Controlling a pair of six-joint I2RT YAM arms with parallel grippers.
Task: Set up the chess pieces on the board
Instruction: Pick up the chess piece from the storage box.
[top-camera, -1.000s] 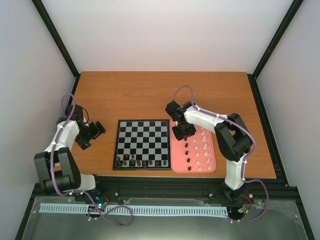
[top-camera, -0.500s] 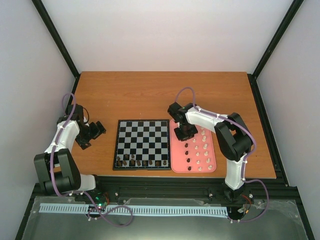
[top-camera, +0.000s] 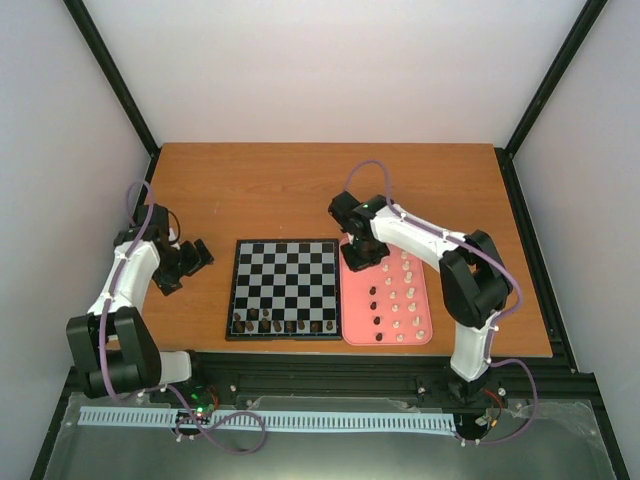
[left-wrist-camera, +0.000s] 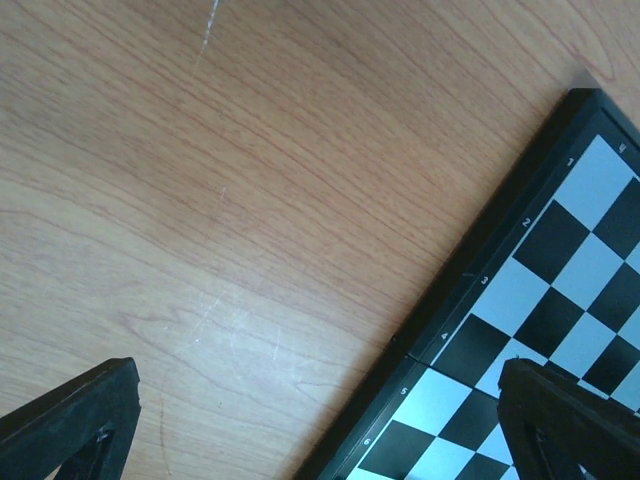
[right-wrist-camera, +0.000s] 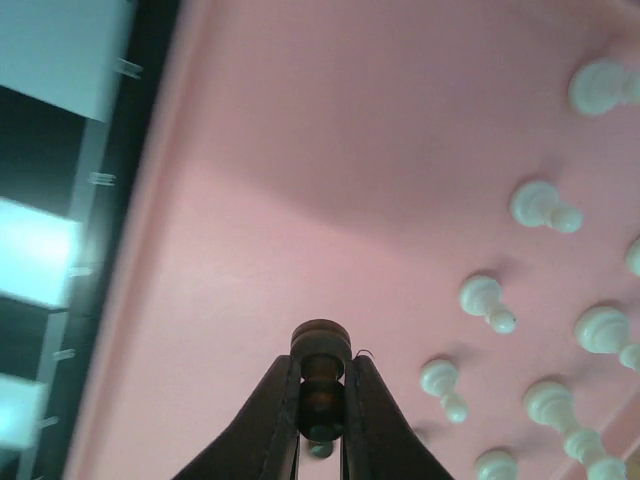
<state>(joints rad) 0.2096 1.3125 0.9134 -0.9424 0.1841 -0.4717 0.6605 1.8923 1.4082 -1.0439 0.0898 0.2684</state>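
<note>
A brown wooden bench (top-camera: 300, 190) sits inside plain white walls (top-camera: 330, 70). One dark piece (right-wrist-camera: 321, 340) is pinched in the right claw (right-wrist-camera: 321, 378). Its two fingers are closed tight on the piece's middle, over the pink tray (right-wrist-camera: 300, 150). White pieces (right-wrist-camera: 485, 300) stand on the tray near it, and some spare dark pieces (top-camera: 374, 305) stand in a line there too. The board (top-camera: 285, 270) lies right next to the tray, on its left side. A row of dark pieces (top-camera: 285, 325) stands along the board's near edge (I see a few on the second row too). Off to the left, the left claw (left-wrist-camera: 320, 430) hangs over the bench by the board's edge, fingers spread wide, with nothing in them.

The step in hand looks like the pick-up: the piece is gripped but not yet on the board. Next, I think, the arm must lift it clear, carry it left to a free square, and set it down upright without bumping the others.
</note>
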